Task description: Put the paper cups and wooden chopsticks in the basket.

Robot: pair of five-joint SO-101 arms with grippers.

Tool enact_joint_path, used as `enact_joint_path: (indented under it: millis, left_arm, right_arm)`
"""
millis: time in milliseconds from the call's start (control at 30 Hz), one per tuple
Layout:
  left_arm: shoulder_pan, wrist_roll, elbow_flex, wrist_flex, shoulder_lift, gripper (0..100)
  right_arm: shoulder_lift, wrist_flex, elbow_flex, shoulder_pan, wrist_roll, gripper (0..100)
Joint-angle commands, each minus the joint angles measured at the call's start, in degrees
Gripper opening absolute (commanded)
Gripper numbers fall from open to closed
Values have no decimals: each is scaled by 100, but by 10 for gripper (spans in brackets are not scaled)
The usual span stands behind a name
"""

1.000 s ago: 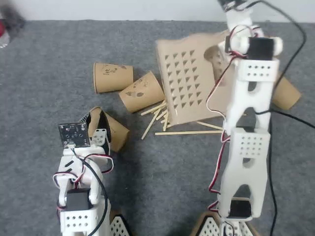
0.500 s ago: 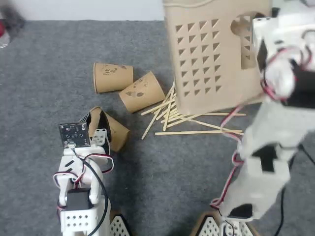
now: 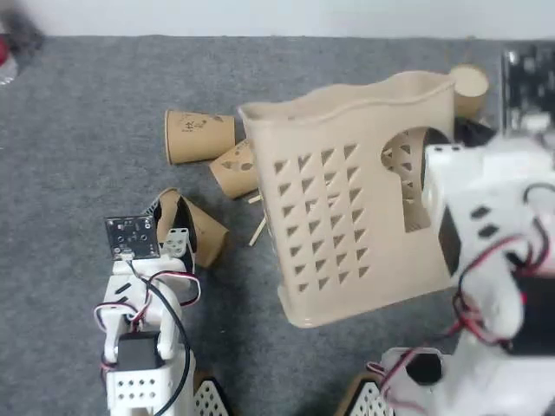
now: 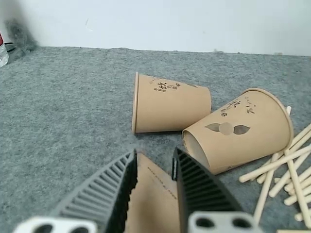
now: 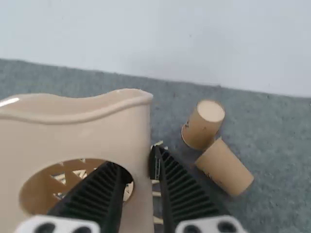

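Glossy plastic basket, matt paper cups, rough carpet

Right gripper fingers clamp the basket wall (two paper cups lie beyond).

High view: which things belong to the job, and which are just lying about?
Job: basket; loose cups; chopsticks.
Lying about: bottle at the carpet's edge; dark fuzzy thing beside it.
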Motion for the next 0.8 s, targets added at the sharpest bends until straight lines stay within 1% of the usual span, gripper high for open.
enact_joint_path:
  millis: [0,67,167,233,333,433,500,567,667,767]
  left_arm:
    - [26,18,-462,360,-123,120]
    - [26,18,-699,607,-123,120]
    - [35,-114,-822,659,-123,120]
    - [211,-281,-822,659,-123,120]
    - [677,-448,-848,782,-123,121]
    - [1002,-448,-1191,1064,-114,121]
    - [1134,-422,-1437,1248,-114,121]
    - [1204,-422,-1473,1196,-114,121]
    - [1222,-457,-1648,1046,-114,121]
    - [1257,-703,-2484,923,132,141]
  right_arm:
    - [-1446,-1499,2031,-84,-246,7]
    - [-2255,-2325,3200,-84,-281,7]
    - [-3451,-3301,4791,-84,-237,7]
    - [-4136,-3749,5618,-75,-255,7]
    - [-5007,-4374,6532,-75,-264,7]
    - [-5780,-4796,7314,-66,-308,7]
    - [-6308,-4954,7842,-31,-536,7]
    - [-6545,-5112,8237,-4,-677,7]
    - [-6378,-5411,8624,31,-862,7]
    - [-6422,-6167,9354,-4,-862,7]
